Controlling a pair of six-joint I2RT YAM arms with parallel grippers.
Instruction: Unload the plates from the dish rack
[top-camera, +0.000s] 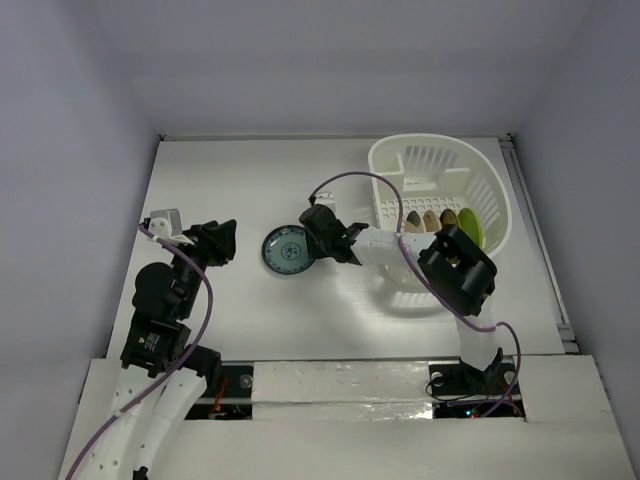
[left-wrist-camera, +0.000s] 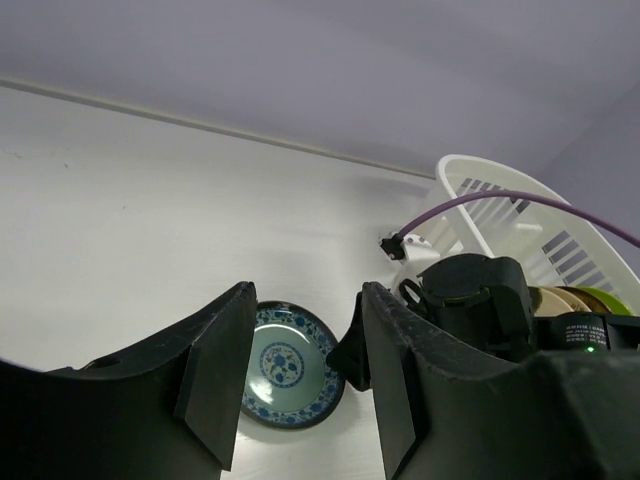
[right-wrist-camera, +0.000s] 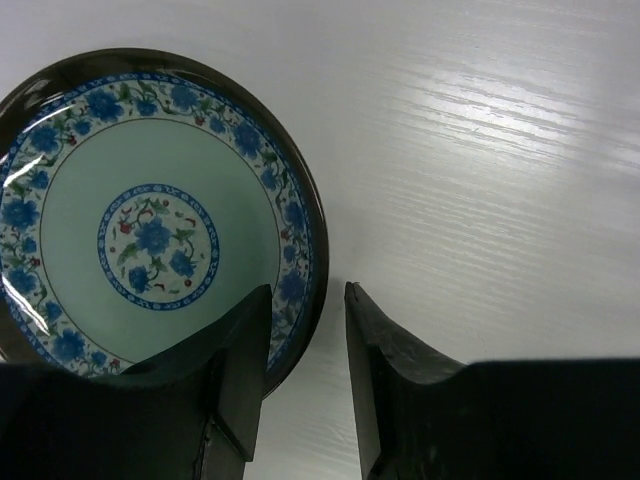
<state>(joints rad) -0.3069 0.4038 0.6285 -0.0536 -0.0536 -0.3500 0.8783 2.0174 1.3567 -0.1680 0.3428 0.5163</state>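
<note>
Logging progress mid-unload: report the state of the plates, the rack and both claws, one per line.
Rack: upright on the table, plates inside.
Rack plates: on edge, not yet unloaded.
Teal plate: flat on the table, unloaded.
Right claw: open, astride that plate's rim.
Left claw: open, empty.

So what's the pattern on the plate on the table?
Pale teal plate with blue floral medallion and border, dark rim; clearest in the right wrist view.
</note>
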